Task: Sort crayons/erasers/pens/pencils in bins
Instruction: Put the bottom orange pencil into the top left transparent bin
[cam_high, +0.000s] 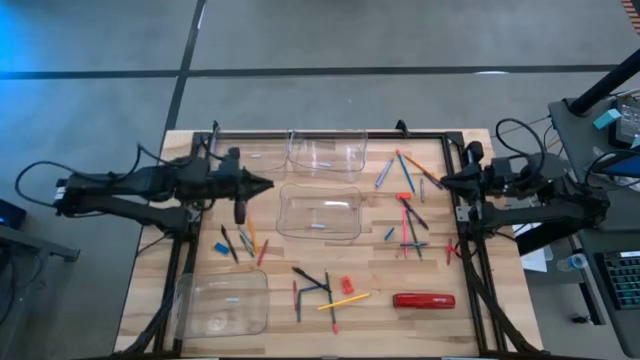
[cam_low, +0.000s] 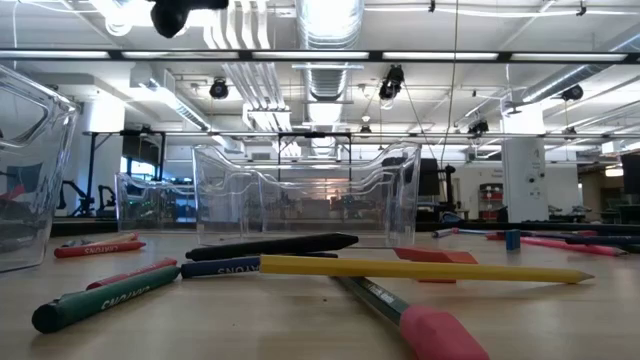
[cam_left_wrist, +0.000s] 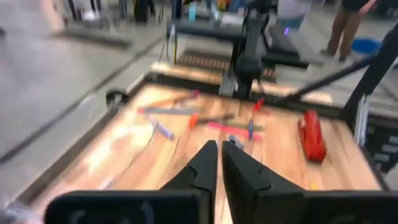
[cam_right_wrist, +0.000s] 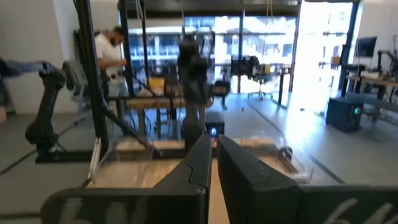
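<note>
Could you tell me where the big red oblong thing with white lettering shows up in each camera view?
High view: red oblong near the table's front right.
Low view: not in it.
Left wrist view: red oblong at right, on the wood.
Right wrist view: not in it.
Shared landmark: the wooden table.

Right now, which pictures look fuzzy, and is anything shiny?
Left wrist view: smeary all over, the red oblong thing soft-edged. Low view: the pink-tipped pencil nearest the camera is out of focus, and ceiling lights gleam on the clear bin. High view: a blue glow fills the top-left corner. Right wrist view: bright windows wash out the back.
</note>
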